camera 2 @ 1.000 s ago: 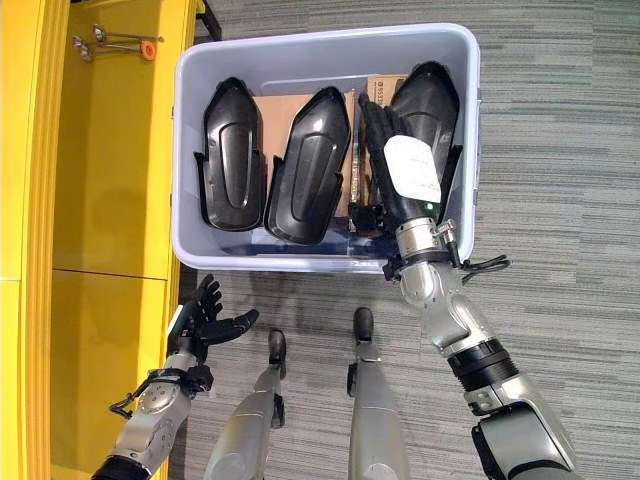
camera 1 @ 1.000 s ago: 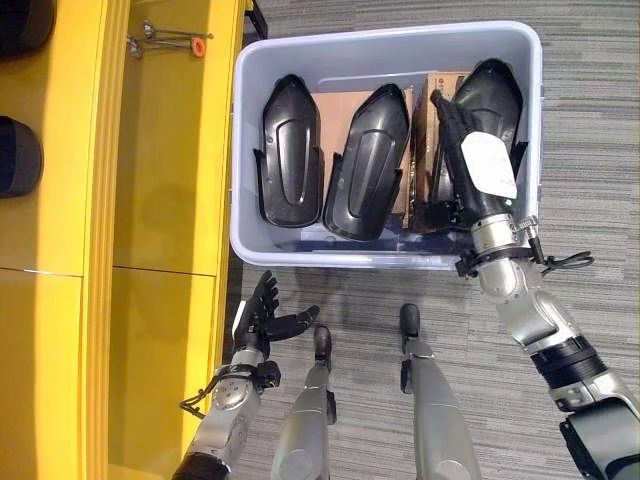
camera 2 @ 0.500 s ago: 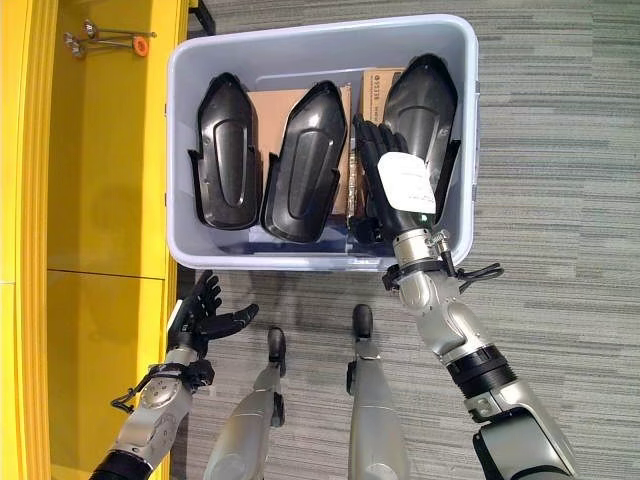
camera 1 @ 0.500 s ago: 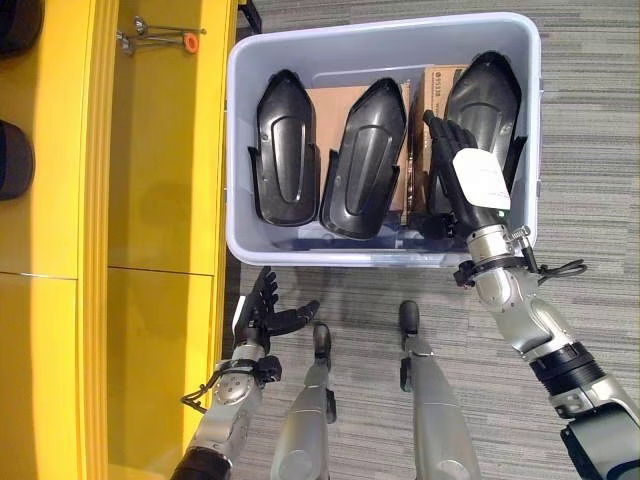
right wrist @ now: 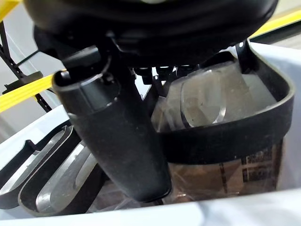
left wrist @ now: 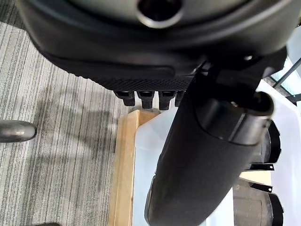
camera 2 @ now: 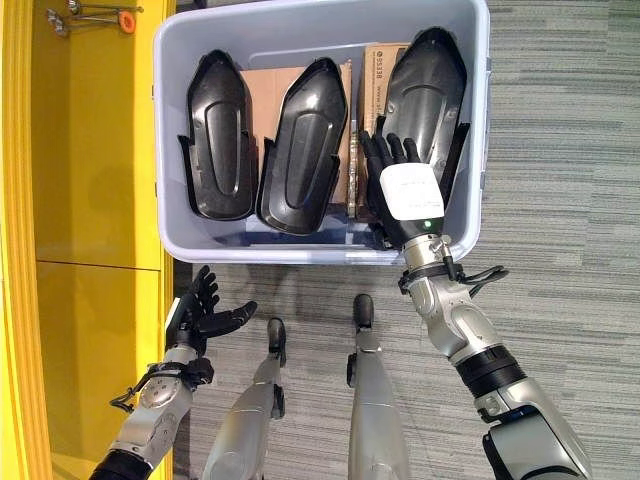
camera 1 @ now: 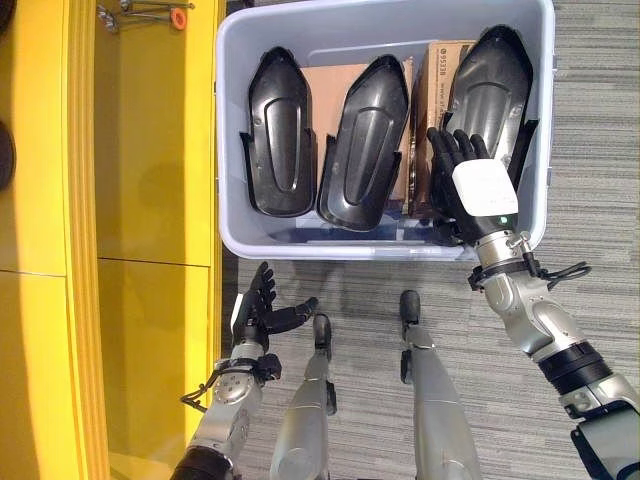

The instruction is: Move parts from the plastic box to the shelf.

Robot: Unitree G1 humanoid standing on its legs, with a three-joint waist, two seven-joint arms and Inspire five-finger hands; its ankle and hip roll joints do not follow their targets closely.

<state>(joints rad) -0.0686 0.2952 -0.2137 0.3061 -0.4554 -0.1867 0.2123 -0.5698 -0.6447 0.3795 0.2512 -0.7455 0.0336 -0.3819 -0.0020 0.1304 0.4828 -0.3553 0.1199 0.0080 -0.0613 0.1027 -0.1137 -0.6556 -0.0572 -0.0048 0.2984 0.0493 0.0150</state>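
Observation:
A pale blue-grey plastic box (camera 1: 380, 250) stands on the carpet with three black moulded parts upright in it: a left part (camera 1: 278, 130), a middle part (camera 1: 365, 135) and a right part (camera 1: 495, 80). My right hand (camera 1: 470, 185) is inside the box at its near right corner. Its fingers are straight and spread against the lower end of the right part. In the right wrist view the thumb (right wrist: 117, 132) stands beside that part's curved rim (right wrist: 225, 127). My left hand (camera 1: 262, 315) hangs open near the floor, between the yellow shelf (camera 1: 150, 200) and the box, holding nothing.
Brown cardboard (camera 1: 325, 80) stands behind the parts in the box. On the shelf's far end lies a metal tool with an orange piece (camera 1: 150, 15). Grey striped carpet (camera 1: 590, 200) lies to the right of the box.
My right hand has drawn back along the right part toward the box's near wall. The camera has shifted, so the box sits higher in the picture. The left hand has stayed put.

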